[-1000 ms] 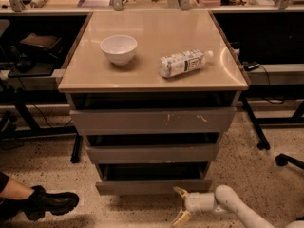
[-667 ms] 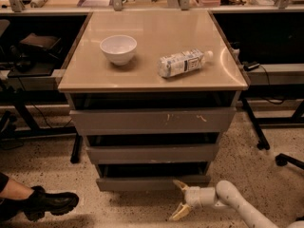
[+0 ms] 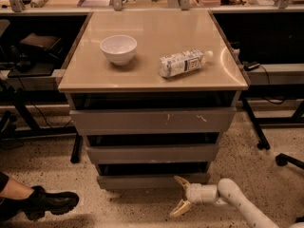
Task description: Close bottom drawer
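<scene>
Low down, the claw (image 3: 176,196) sits at floor level in front of the cabinet, right of centre, fingers splayed open and holding nothing. The upper fingertip overlaps the front panel of the bottom drawer (image 3: 142,181); contact not certain. That drawer is the lowest of three, with a dark gap above it, and looks slightly out, judging by the shadow.

Advice: press on the flat panel, straight along the slide line and nearer the middle so the tray doesn't rack. Keep the lower finger off the floor.

Middle drawer (image 3: 152,154) also shows a gap. Bowl (image 3: 118,48) and bottle (image 3: 184,63) on the tabletop (image 3: 152,77): push gently.
</scene>
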You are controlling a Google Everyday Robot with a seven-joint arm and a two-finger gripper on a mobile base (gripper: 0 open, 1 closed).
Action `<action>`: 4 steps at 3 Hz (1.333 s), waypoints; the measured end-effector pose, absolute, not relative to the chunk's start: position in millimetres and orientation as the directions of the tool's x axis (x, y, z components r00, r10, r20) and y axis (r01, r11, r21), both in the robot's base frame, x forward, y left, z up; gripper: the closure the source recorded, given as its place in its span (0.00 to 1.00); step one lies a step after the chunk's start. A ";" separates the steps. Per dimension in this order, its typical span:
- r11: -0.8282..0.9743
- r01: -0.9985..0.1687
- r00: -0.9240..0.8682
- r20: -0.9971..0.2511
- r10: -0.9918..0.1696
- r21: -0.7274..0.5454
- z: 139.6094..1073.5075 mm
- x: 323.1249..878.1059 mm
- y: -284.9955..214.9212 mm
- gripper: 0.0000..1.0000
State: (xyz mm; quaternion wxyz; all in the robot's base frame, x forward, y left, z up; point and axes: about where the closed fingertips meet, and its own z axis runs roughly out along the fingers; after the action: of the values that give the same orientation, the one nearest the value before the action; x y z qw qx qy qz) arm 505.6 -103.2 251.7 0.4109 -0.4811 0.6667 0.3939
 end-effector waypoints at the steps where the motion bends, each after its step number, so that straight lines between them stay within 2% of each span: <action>1: 0.230 -0.965 -0.215 -0.892 -0.398 0.130 246.0 504.0 -93.9 0.00; 2: 0.270 -0.946 -0.301 -0.796 -0.525 0.180 201.1 509.5 -87.5 0.00; 3: 0.326 -0.913 -0.396 -0.723 -0.566 0.245 155.6 521.6 -89.2 0.00; 4: 0.326 -0.913 -0.396 -0.723 -0.566 0.245 155.6 521.7 -89.2 0.00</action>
State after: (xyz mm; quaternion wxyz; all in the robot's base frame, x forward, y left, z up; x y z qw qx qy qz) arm 521.7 -89.2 155.6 0.2665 -0.4806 0.7694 0.3256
